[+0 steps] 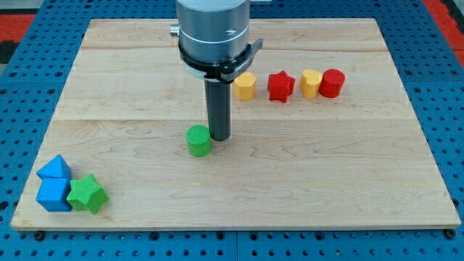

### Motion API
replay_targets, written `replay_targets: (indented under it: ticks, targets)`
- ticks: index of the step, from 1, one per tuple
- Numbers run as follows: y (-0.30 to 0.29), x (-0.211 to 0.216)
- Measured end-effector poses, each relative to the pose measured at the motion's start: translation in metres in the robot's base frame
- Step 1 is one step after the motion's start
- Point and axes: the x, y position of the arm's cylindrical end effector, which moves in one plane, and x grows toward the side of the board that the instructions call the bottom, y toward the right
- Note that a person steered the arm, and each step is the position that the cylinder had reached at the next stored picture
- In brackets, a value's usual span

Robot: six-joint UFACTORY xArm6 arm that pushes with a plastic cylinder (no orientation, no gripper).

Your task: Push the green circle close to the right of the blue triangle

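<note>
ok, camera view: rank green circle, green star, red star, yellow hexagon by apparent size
1. Green star block, but it lies nearest the view's bottom, so nearness may inflate it.
2. Green circle block.
3. Red star block and yellow hexagon block: too alike to rank.

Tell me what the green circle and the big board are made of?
The green circle looks like matte plastic, maybe 3D-printed: fine ridges run across its top. The board looks like pale, smooth wood, with grain lines and plank seams showing. My tip sits right against the circle's right side, and looks like dark metal or plastic.
</note>
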Motion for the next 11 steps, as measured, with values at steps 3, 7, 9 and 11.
replay_targets:
  ticks: [3,7,9,11]
  targets:
    - [-0.047,0.01]
    - [-0.058,0.059]
    - [-0.102,0.015]
    - [-0.146,0.007]
